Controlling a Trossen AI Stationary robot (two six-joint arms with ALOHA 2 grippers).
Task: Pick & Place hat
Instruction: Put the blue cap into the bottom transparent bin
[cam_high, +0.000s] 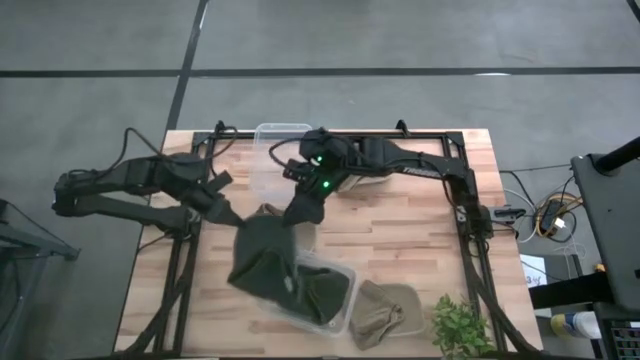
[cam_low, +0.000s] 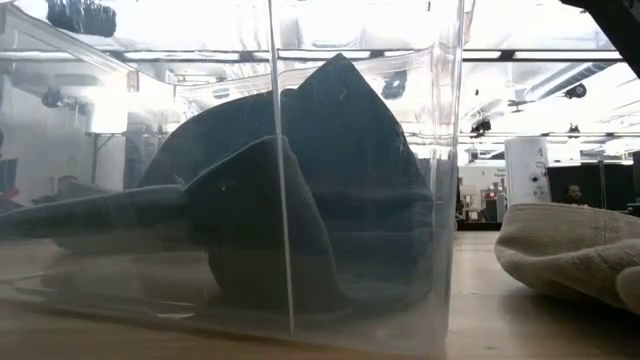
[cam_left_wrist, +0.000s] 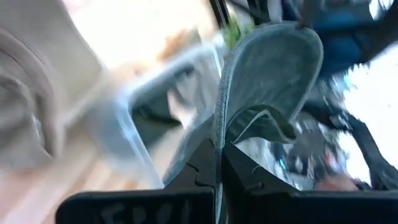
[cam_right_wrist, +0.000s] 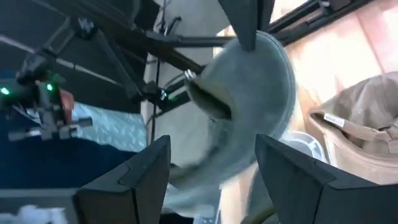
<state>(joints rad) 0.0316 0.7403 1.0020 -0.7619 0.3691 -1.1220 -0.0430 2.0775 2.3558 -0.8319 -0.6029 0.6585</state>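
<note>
The dark green hat (cam_high: 265, 255) hangs in the air from my left gripper (cam_high: 228, 212); another dark hat lies in the clear bin (cam_high: 345, 272) near the table's near edge. In the low view that other hat (cam_low: 330, 180) shows through the bin's wall (cam_low: 280, 300). My left gripper (cam_left_wrist: 217, 177) is shut on the lifted hat's rim. My right gripper (cam_high: 305, 208) hovers open just beyond the hat's far edge. In its wrist view its fingers (cam_right_wrist: 211, 168) stand wide apart with the hat (cam_right_wrist: 255, 87) ahead of them, apart from it. My left gripper pinches the dark hat's rim edge (cam_left_wrist: 217, 140) between its two shut fingers, coming from the table's left and slanting down. The rim stands on edge in the hold. The hat's upper end is lifted, and its lower part (cam_high: 320, 295) hangs free above the table.
A beige hat (cam_high: 385, 312) lies on the table right of the bin, also in the low view (cam_low: 570, 250). A second clear bin (cam_high: 270, 150) sits near the far edge. A small green plant (cam_high: 460, 325) stands at the near right corner. Bare wood lies to the right.
</note>
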